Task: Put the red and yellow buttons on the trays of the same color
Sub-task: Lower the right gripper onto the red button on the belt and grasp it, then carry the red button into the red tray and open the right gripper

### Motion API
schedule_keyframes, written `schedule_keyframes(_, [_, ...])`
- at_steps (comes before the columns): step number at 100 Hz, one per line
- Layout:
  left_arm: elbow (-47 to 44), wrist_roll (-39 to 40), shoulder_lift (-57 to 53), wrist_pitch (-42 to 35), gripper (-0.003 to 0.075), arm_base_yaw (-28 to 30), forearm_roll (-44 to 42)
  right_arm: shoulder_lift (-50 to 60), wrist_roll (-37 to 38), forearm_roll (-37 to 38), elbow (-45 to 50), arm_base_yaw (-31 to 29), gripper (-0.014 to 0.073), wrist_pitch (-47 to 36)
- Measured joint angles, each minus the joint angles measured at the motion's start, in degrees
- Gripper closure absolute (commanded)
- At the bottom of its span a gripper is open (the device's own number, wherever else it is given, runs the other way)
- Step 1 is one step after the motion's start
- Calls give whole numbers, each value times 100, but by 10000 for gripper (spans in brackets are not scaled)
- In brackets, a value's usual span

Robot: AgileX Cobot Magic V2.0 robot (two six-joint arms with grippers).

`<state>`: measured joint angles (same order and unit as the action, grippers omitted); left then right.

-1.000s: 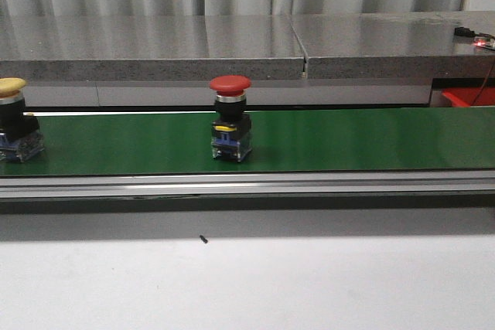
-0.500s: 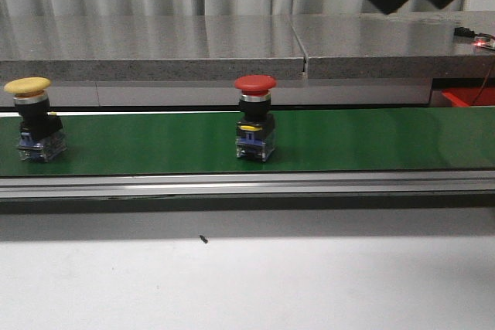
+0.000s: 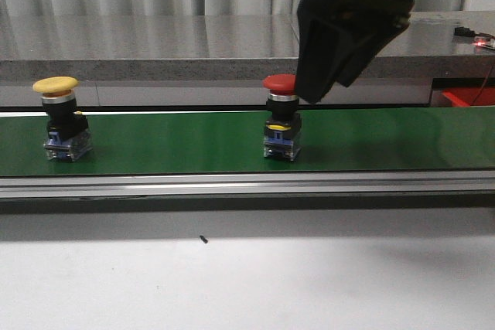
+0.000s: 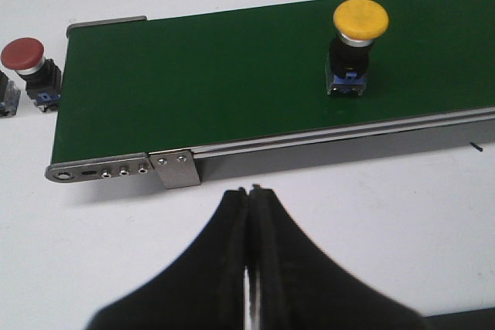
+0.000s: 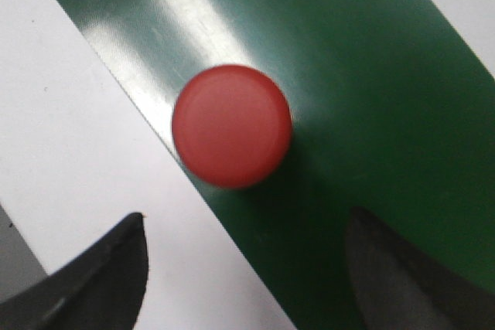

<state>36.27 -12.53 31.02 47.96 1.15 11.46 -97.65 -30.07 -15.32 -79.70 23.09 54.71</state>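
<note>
Descending since 0.5 s ago, the spread right gripper (image 5: 244,268) hangs just to the right of the red button (image 3: 280,117).

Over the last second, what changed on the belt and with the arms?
Both buttons rode the green belt to the right: the red button from about mid-frame to right of centre, the yellow button in from the left edge. The right gripper came down from the top, open, close to the red cap; nothing gripped. Counter and curtain behind unchanged.
</note>
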Motion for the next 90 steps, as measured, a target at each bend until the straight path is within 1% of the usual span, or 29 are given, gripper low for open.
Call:
schedule_keyframes(12, [0,0,0,0,741,0,0,-160,-127,-111,0,0,60,-304])
schedule_keyframes(19, [0,0,0,0,741,0,0,-203,-191,-187,0,0,109,-501])
schedule_keyframes(28, [0,0,0,0,741,0,0,-238,-244,-249,0,0,270,-690])
schedule_keyframes(31, [0,0,0,0,741,0,0,-246,-244,-264,0,0,337,-718])
schedule_keyframes(36, [0,0,0,0,741,0,0,-246,-244,-263,0,0,418,-741])
schedule_keyframes(41, [0,0,0,0,741,0,0,-246,-244,-275,0,0,473,-749])
schedule_keyframes(45, [0,0,0,0,741,0,0,-246,-248,-275,0,0,501,-749])
schedule_keyframes(49, [0,0,0,0,741,0,0,-246,-248,-275,0,0,512,-753])
schedule_keyframes(58, [0,0,0,0,741,0,0,-224,-248,-275,0,-13,507,-763])
schedule_keyframes(68, [0,0,0,0,741,0,0,-80,-257,-296,0,-191,507,-776])
schedule_keyframes(77, [0,0,0,0,741,0,0,136,-272,-302,0,-536,507,-788])
schedule_keyframes(90, [0,0,0,0,741,0,0,420,-282,-302,0,-1248,507,-867])
